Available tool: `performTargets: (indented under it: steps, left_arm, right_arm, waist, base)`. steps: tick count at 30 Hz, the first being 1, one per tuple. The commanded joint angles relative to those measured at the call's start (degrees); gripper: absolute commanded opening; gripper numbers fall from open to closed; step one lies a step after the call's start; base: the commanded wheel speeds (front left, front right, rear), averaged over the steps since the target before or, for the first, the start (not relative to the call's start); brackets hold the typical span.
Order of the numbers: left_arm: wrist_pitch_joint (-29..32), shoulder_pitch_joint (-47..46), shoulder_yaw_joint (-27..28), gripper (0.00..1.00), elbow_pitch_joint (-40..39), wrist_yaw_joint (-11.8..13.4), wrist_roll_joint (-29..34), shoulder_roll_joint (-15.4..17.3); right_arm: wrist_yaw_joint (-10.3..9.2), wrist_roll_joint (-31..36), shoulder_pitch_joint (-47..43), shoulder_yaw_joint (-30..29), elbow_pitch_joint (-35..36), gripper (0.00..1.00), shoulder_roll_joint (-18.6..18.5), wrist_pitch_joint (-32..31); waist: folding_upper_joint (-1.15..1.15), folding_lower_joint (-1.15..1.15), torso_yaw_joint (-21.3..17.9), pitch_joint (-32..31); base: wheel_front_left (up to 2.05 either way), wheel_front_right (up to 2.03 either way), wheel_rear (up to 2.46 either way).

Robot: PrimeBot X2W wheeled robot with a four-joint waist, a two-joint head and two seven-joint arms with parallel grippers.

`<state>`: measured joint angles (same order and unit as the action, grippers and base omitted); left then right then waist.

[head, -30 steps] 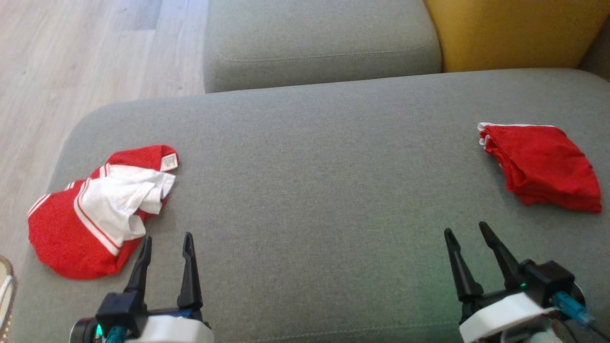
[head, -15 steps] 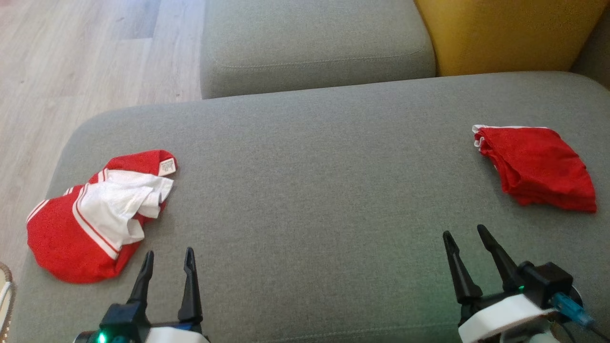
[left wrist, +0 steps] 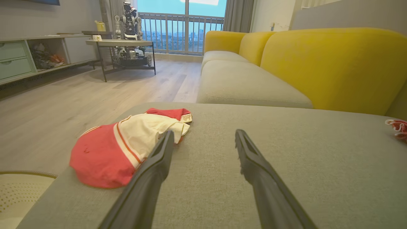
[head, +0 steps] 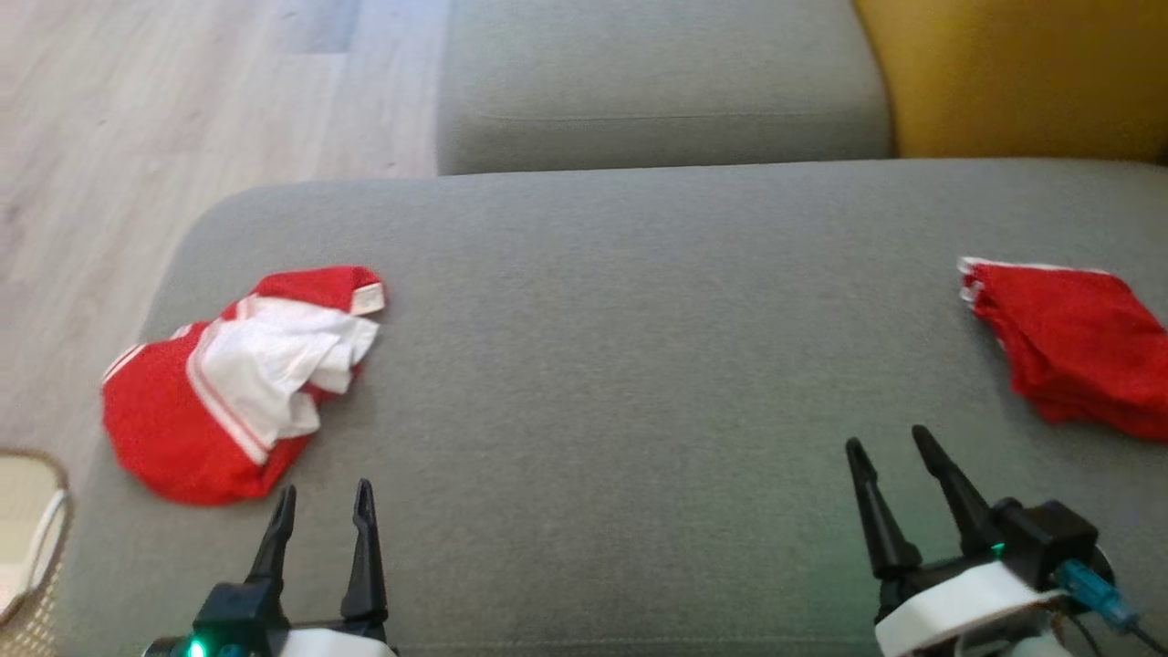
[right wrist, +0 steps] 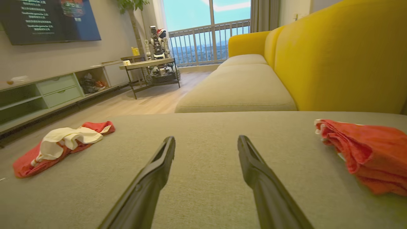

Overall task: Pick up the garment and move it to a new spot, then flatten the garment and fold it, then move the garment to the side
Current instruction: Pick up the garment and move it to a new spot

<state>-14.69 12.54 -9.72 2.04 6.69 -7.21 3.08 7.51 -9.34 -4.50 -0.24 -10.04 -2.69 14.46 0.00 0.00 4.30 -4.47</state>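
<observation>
A crumpled red and white garment [head: 233,383] lies near the left end of the grey sofa cushion [head: 620,365]; it is also in the left wrist view [left wrist: 127,143] and the right wrist view [right wrist: 60,143]. My left gripper [head: 325,493] hovers open just to its near right, touching nothing [left wrist: 204,133]. A folded red garment [head: 1077,347] rests at the cushion's right edge [right wrist: 365,149]. My right gripper [head: 887,440] stands open, near and left of that folded piece, with nothing between its fingers [right wrist: 206,139].
A woven basket [head: 27,538] sits off the cushion's lower left corner. Wooden floor [head: 182,109] lies beyond the left end. A second grey seat cushion [head: 657,82] and a yellow backrest [head: 1022,73] are behind. A side table [left wrist: 120,43] stands far across the room.
The whole head picture has shifted right, so the camera has turned. Both garments lie as before and both grippers stay open in the same pose.
</observation>
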Motion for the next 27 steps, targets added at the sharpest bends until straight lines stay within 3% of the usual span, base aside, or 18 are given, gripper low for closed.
performTargets:
  steps: [1,15,27]
  left_arm:
    - [-0.3,-2.75,1.7,1.0,-1.77,0.4,0.45,-0.2]
    - [-0.3,-1.72,1.49,1.0,-2.63,0.17,0.27,-0.2]
    - [-0.3,-2.73,2.21,1.0,-4.41,0.91,-1.75,-0.2]
  right_arm:
    - [-0.02,-0.3,0.7,2.01,2.33,1.0,-0.19,0.53]
    - [-0.02,-0.4,-1.09,4.88,3.16,1.0,-0.19,0.53]
    - [-0.02,2.52,-0.89,7.17,5.02,1.0,-0.19,0.53]
  waist:
    - [0.0,0.0,2.48,0.05]
    - [0.0,0.0,18.12,-0.29]
    - [0.0,0.0,21.54,2.9]
  base:
    - [0.0,0.0,0.0]
    - [0.0,0.0,0.0]
    - [0.0,0.0,0.0]
